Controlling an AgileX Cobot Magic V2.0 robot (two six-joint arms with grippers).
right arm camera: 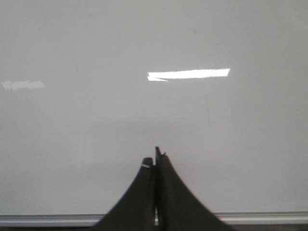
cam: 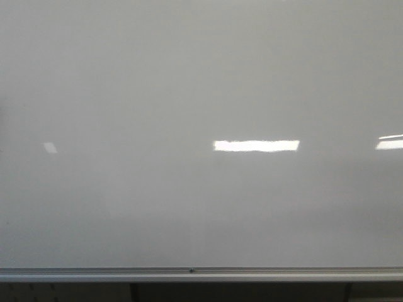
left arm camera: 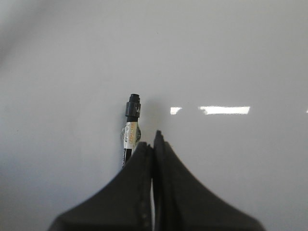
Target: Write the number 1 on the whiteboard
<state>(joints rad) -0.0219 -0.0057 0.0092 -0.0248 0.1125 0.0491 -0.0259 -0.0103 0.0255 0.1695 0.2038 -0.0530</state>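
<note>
The whiteboard [cam: 201, 94] is a glossy pale grey board that fills the front view, with a silver rail [cam: 94, 274] along its lower edge. No black stroke of the number 1 shows on it. Neither gripper is in the front view. In the left wrist view my left gripper [left arm camera: 154, 142] faces the board [left arm camera: 231, 57] with its jaws pressed together. A black marker [left arm camera: 132, 120] with a white label sits upright flat against the board, beyond the left gripper. My right gripper [right arm camera: 156, 156] is shut and empty, facing the board [right arm camera: 96, 48] above the rail [right arm camera: 48, 219].
Bright rectangular light reflections [cam: 256, 145] lie on the board. A faint thin grey vertical mark [right arm camera: 208, 113] shows in the right wrist view. Dark space lies under the rail [cam: 239, 292].
</note>
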